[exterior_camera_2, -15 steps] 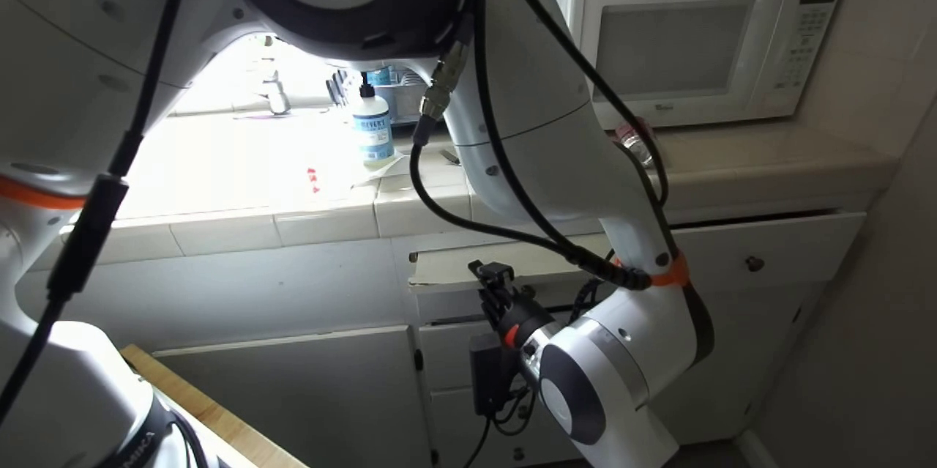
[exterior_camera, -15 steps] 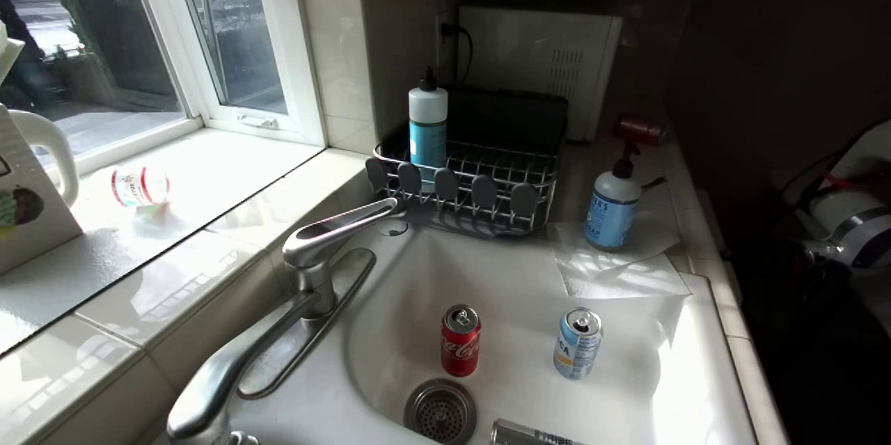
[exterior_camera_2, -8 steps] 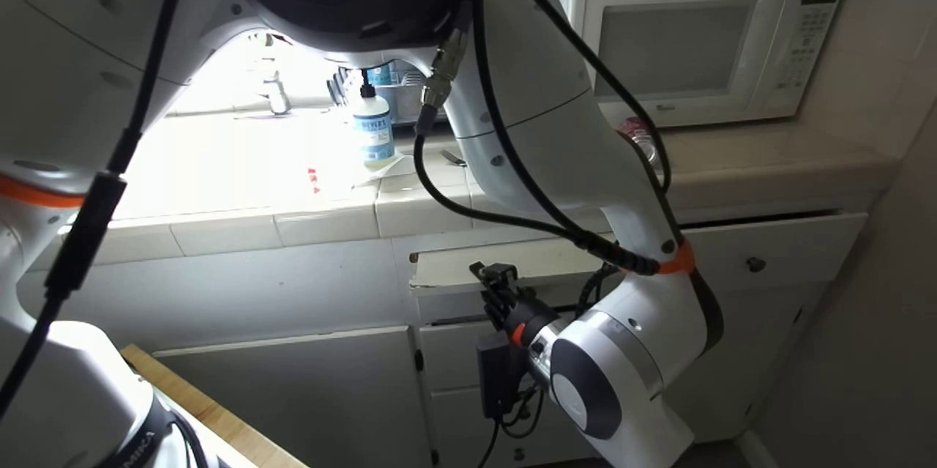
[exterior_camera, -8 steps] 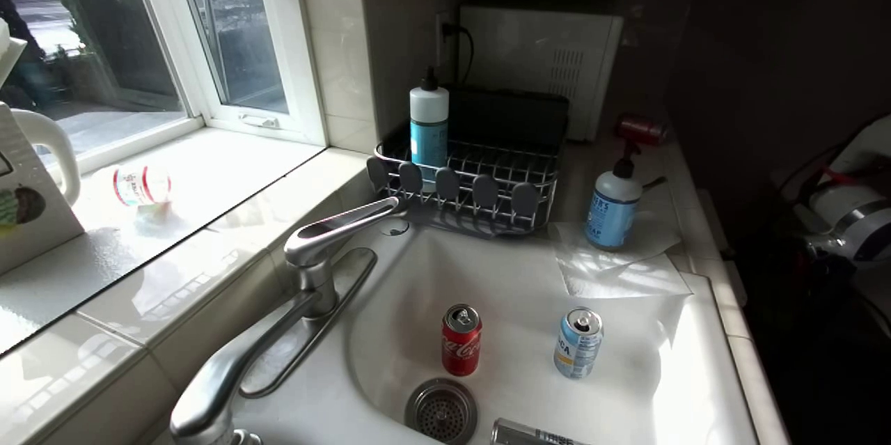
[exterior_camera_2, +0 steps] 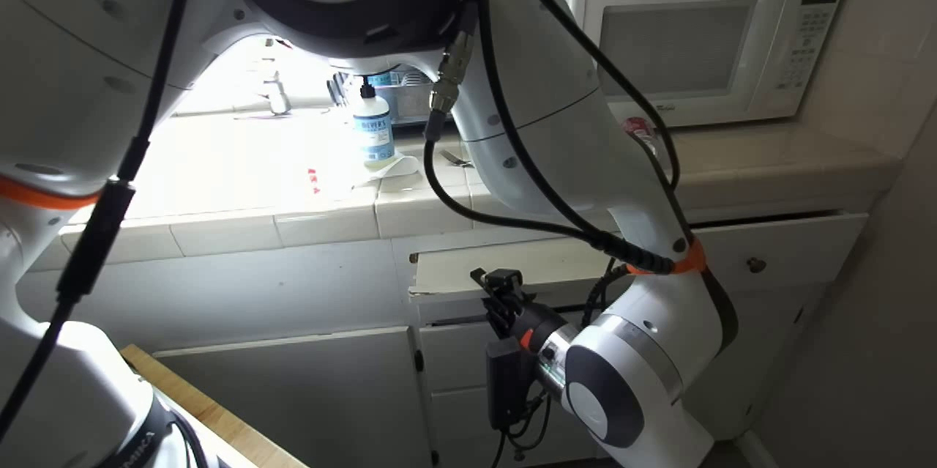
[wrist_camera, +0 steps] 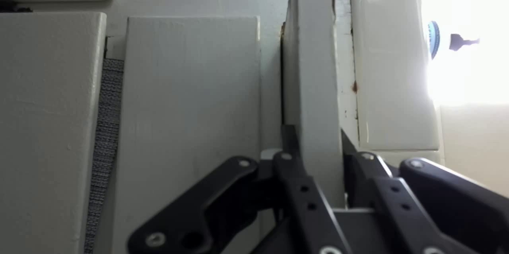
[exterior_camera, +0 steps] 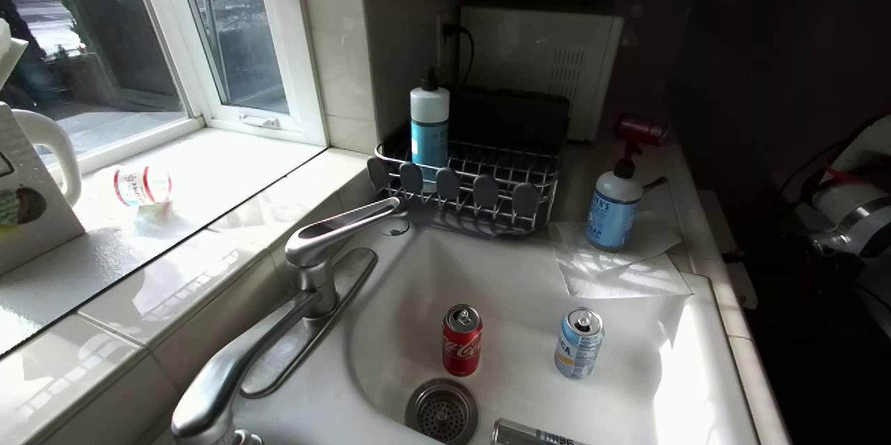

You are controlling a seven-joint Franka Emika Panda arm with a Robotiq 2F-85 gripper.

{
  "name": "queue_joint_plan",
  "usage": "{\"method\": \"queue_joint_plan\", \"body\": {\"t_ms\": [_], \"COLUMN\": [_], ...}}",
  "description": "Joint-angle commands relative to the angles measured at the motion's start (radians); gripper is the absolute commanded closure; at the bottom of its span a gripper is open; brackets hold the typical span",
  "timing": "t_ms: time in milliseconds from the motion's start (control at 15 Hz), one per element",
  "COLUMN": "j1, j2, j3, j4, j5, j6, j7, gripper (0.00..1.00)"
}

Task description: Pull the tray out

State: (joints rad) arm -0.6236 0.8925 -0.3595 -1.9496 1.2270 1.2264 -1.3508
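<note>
Two pale drawer fronts (wrist_camera: 191, 107) take up the left of the wrist view; next, to their right, the tray (wrist_camera: 318, 67) sticks out edge-on, just below the counter edge (wrist_camera: 393, 63). The gripper (wrist_camera: 317, 136) is narrowed to the tray's thickness, a finger (wrist_camera: 290, 142) along each face with no clear gap, so I judge that it is holding the tray. The tray should handle as a stiff, painted board, probably wood: some weight, no bend, hard to break, its edges already chipped. Smooth paint could slide between the fingers, and it may stick if it runs tight. Best held near the middle of the front lip and drawn out level; the right end is hidden behind the arm (exterior_camera_2: 564, 146) in an exterior view, so whether this hold is central I cannot tell.

Writing, left to right: in an exterior view, MIKA on the robot's base (exterior_camera_2: 80, 395), MEYER'S on the soap bottle (exterior_camera_2: 374, 127), then a mark on the microwave (exterior_camera_2: 673, 47) too small to be sure of. Also in an exterior view, a container (exterior_camera: 143, 186) on the window sill (exterior_camera: 271, 159) has red print I cannot read; the red can (exterior_camera: 462, 351) shows part of Coca-Cola; the pale blue can (exterior_camera: 578, 351), CA; the soap bottle there, SOAP.
</note>
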Motion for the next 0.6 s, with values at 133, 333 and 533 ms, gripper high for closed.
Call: {"method": "queue_joint_plan", "body": {"t_ms": [133, 333, 533], "j1": [-0.042, -0.075, -0.097], "j2": [0.054, 0.063, 0.069], "j3": [-0.074, -0.083, -0.085], "j4": [0.047, 0.076, 0.095], "j5": [-0.171, -0.195, -0.214], "j6": [-0.042, -0.049, -0.046], "j7": [0.043, 0.048, 0.046], "gripper": [0.94, 0.94, 0.94]}}
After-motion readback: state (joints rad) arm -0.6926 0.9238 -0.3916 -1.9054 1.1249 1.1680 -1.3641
